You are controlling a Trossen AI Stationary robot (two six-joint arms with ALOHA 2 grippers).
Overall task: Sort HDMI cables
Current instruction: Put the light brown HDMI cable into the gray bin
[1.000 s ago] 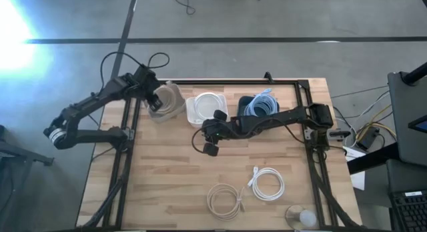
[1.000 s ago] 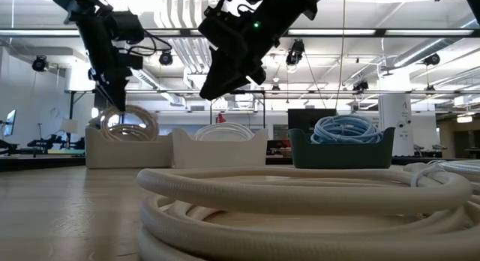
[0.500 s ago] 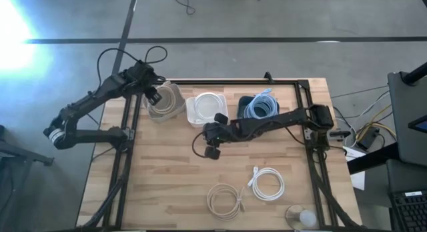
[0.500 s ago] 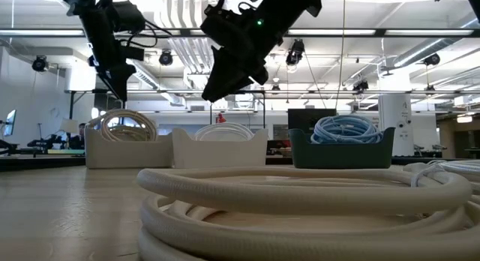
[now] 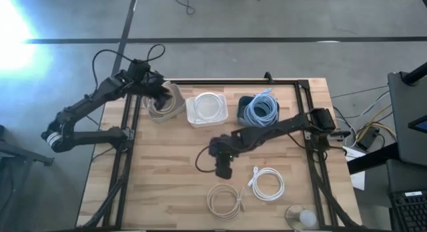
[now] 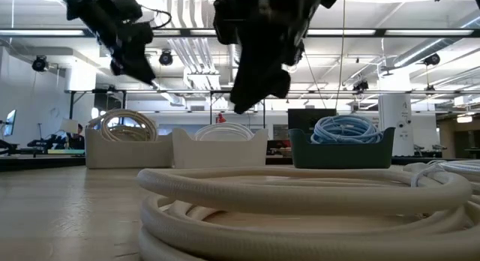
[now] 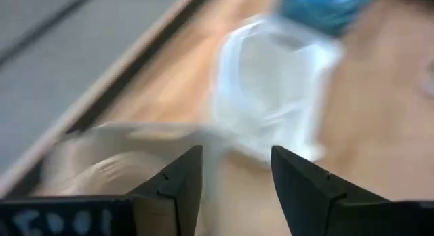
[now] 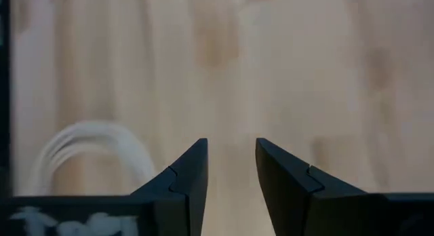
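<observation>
HDMI cables lie in two places: a beige coil (image 5: 225, 200) and a white coil (image 5: 268, 184) rest flat and just beside each other on the near part of the wooden table (image 5: 167, 172), while the others sit in three bins along the far edge. The beige bin (image 5: 175, 107) holds beige loops (image 6: 127, 124), the white bin (image 5: 207, 109) holds white loops, and the dark blue bin (image 5: 245, 102) holds light blue loops (image 5: 261, 111) with one end poking up toward the far rail. In the low view the beige coil fills the foreground and hides much of the tabletop. A black frame (image 5: 227, 81) borders the table, with grey floor beyond; the low view shows a large hall with ceiling lights behind the bins. The right gripper (image 5: 223, 169) hangs above bare wood just beyond the beige coil, its fingers (image 8: 193, 178) a narrow gap apart with nothing between them. The left gripper (image 5: 155, 96) hovers over the beige bin, its fingers (image 7: 183, 182) parted somewhat wider and empty. Each loose coil is a round loop lying flat, and the white one's plug end points toward the table's middle.
</observation>
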